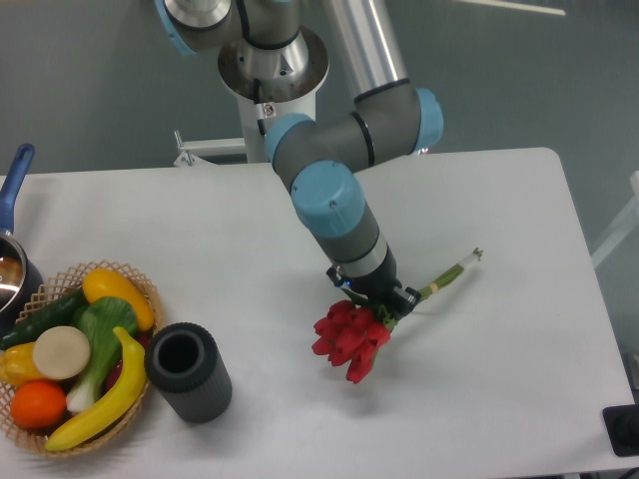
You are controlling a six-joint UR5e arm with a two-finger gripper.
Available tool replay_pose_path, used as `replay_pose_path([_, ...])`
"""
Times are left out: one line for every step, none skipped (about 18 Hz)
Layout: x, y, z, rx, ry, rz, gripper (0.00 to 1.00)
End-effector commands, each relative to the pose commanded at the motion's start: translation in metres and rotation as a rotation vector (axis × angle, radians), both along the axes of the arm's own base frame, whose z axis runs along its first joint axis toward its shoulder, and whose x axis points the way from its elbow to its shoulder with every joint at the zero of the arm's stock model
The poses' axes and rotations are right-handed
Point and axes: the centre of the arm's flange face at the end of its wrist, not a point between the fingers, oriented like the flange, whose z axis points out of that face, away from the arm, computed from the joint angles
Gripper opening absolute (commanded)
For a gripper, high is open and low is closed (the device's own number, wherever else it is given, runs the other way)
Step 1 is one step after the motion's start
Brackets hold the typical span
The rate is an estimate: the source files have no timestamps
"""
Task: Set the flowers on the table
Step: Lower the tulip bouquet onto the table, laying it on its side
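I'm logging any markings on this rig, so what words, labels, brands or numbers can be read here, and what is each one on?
No text can be read in this view.
Small sticker on the robot's white base column: a red mark shows, too small and blurred to read.
Gripper, flowers, dark cylinder, wicker basket: no writing visible.
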Motion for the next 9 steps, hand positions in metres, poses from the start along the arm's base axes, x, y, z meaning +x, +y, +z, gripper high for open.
replay_pose_path([0.000, 0.001, -0.004, -0.004, -0.004, 0.000, 0.34])
replay_pose_path([0.001, 0.002, -0.004, -0.003, -0.006, -0.003, 0.34])
replay_pose_path([0.001, 0.002, -0.005, -0.004, -0.007, -0.003, 0.34])
replay_pose_path([0.002, 0.003, -0.007, -0.006, -0.009, -0.006, 0.34])
replay_pose_path([0.002, 0.004, -0.014, -0.013, -0.017, -0.008, 0.34])
replay_pose_path([0.002, 0.005, -0.018, -0.018, -0.020, -0.006, 0.34])
replay_pose_path([0.003, 0.006, -0.017, -0.016, -0.020, -0.009, 0.34])
replay_pose_path([0.005, 0.008, -0.016, -0.015, -0.019, -0.012, 0.34])
replay_pose_path([0.005, 0.008, -0.017, -0.016, -0.020, -0.013, 0.35])
